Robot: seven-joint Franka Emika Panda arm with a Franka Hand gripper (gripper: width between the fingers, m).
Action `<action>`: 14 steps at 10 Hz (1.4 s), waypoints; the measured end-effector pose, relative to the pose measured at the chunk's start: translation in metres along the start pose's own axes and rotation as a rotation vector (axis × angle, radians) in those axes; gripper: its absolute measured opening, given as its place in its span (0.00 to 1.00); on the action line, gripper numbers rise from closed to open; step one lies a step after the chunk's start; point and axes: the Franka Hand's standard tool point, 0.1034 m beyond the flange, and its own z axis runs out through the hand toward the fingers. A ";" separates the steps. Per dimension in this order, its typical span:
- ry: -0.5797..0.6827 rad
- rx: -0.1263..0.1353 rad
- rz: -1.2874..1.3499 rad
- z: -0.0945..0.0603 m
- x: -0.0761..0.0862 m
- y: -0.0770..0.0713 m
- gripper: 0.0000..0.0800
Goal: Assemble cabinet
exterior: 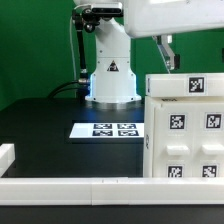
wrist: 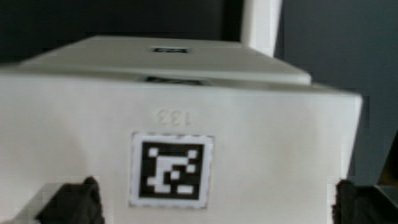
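A green backdrop stands behind the black counter, where the marker board lies flat in front of the arm's white base. The cabinet stands at the exterior view's right, its tagged white modules stacked; what is inside them cannot be seen. Low white rails border the near edge. The fingers hang spread apart, either side of the cabinet's tagged face, not touching it.

White cabinet bears black-and-white square tags; black table.
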 end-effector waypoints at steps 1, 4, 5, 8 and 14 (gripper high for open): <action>-0.005 -0.008 -0.144 -0.002 0.002 -0.002 0.81; -0.007 -0.014 -0.328 -0.002 0.000 0.006 0.81; -0.008 -0.014 -0.400 -0.002 0.000 0.007 0.81; -0.080 -0.082 -0.818 0.005 -0.001 0.004 0.81; -0.141 -0.093 -1.035 0.021 -0.006 0.006 0.81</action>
